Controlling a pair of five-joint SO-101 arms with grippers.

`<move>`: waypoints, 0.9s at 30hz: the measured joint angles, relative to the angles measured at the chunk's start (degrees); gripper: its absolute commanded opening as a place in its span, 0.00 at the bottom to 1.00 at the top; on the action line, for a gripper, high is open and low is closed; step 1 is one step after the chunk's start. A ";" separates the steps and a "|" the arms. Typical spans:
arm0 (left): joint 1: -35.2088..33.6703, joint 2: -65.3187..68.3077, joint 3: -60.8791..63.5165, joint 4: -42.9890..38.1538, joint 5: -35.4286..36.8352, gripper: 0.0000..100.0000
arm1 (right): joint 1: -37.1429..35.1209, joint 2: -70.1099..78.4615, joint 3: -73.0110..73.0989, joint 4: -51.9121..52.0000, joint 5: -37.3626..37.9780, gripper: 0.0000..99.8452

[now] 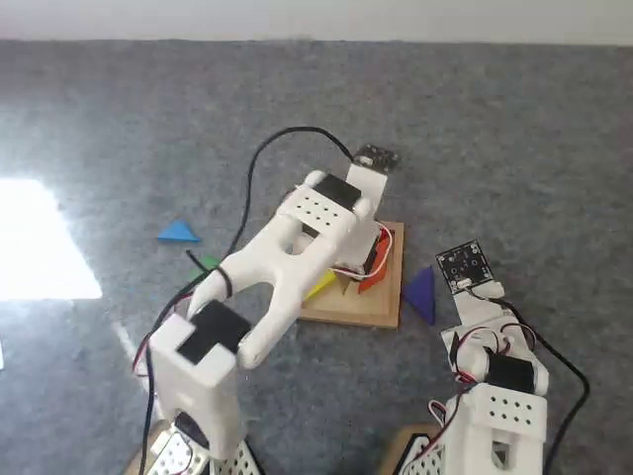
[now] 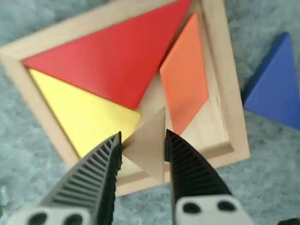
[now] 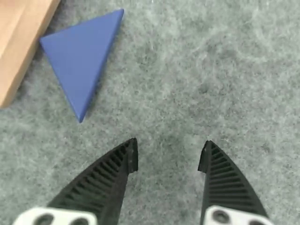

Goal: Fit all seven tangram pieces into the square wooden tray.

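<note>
A pale wooden triangle (image 2: 147, 150) is clamped between the left arm's fingers (image 2: 101, 173) above the tray (image 2: 225, 70), just beside the yellow piece (image 2: 84, 112) and the orange piece (image 2: 185, 79). The right arm's fingers (image 3: 108, 183) are spread over the table (image 3: 211, 70), with a blue triangle (image 3: 79, 61) beyond their tips.

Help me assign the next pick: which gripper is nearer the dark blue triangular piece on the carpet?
Right. The right gripper hangs over carpet just beside the dark blue triangular piece; the left gripper is over the square wooden tray, its rim between them.
</note>
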 measured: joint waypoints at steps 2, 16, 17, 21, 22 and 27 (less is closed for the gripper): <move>1.14 2.20 -0.97 -0.09 0.09 0.04 | 0.00 0.00 0.00 0.00 0.09 0.22; 1.67 4.04 -3.87 -0.35 0.18 0.16 | 0.00 0.00 0.00 0.00 0.44 0.22; 1.67 4.04 -3.87 -0.62 0.18 0.16 | 0.00 0.00 0.00 0.00 0.44 0.22; 1.67 4.04 -3.87 -2.02 0.18 0.16 | 0.00 0.00 0.00 0.00 0.44 0.22; 1.67 4.04 -3.87 -2.29 0.18 0.16 | 0.00 0.00 0.00 0.00 0.44 0.22; 1.67 4.04 -3.87 -3.52 0.18 0.16 | 0.00 0.00 0.00 0.00 0.44 0.22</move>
